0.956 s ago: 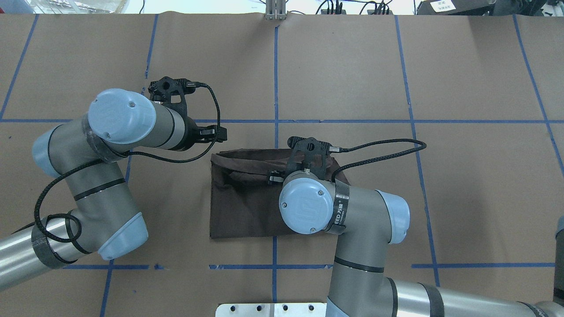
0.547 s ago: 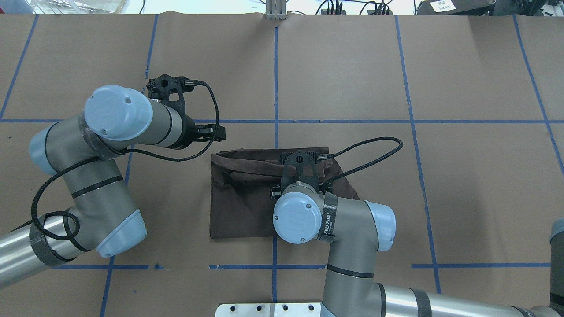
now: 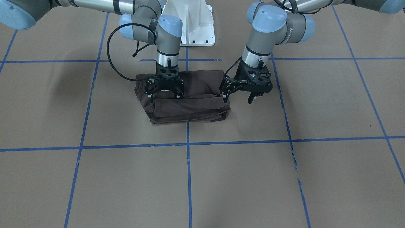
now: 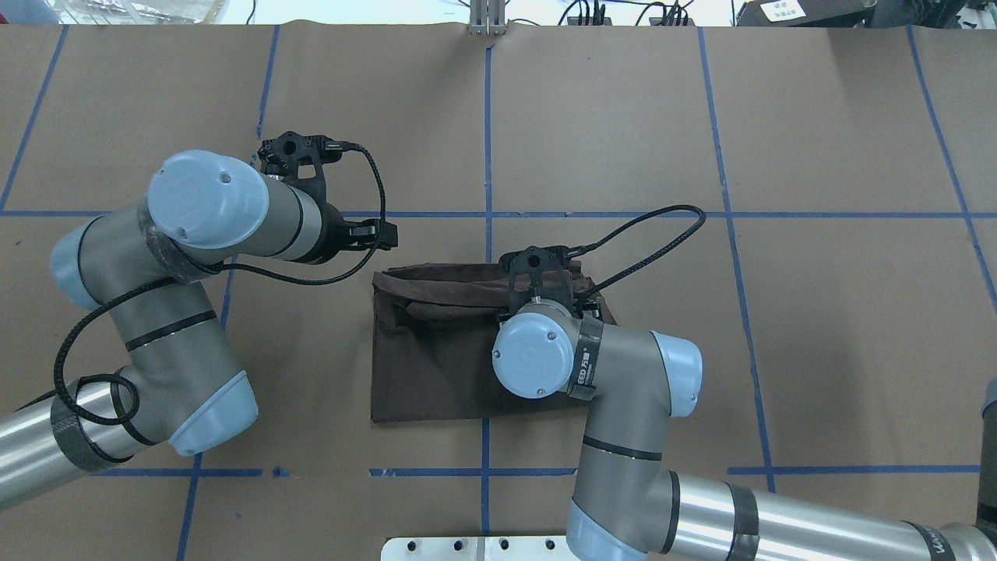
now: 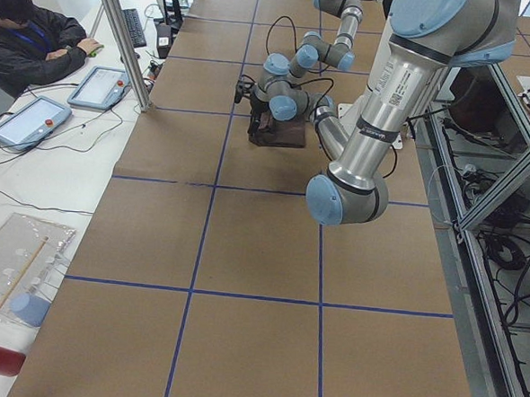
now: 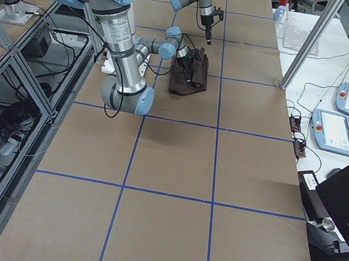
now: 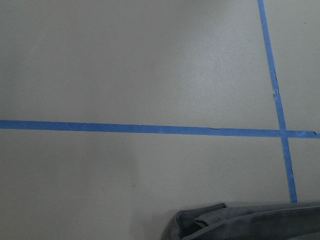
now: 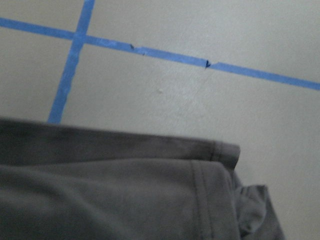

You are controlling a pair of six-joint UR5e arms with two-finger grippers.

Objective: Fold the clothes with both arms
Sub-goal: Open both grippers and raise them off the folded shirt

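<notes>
Folding is judged nearly done — jaws of right arm (image 3: 167, 41) and left arm (image 3: 262, 41) are spread, empty; T-shirt (image 3: 190, 107) edge must be gripped.

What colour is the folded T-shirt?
Dark brown; the folded T-shirt shows best in the front-facing view.

A black band (image 4: 583, 366) round the wrist of the right arm (image 4: 631, 389), low in the middle of the overhead view, bears the white letters "EED", followed by characters too small to read. White lettering (image 3: 289, 30) on the left arm (image 3: 258, 41), at the upper right of the front-facing view, is too blurred to read. So are the dark characters on a white label (image 4: 787, 9) in the overhead view's upper right corner.
</notes>
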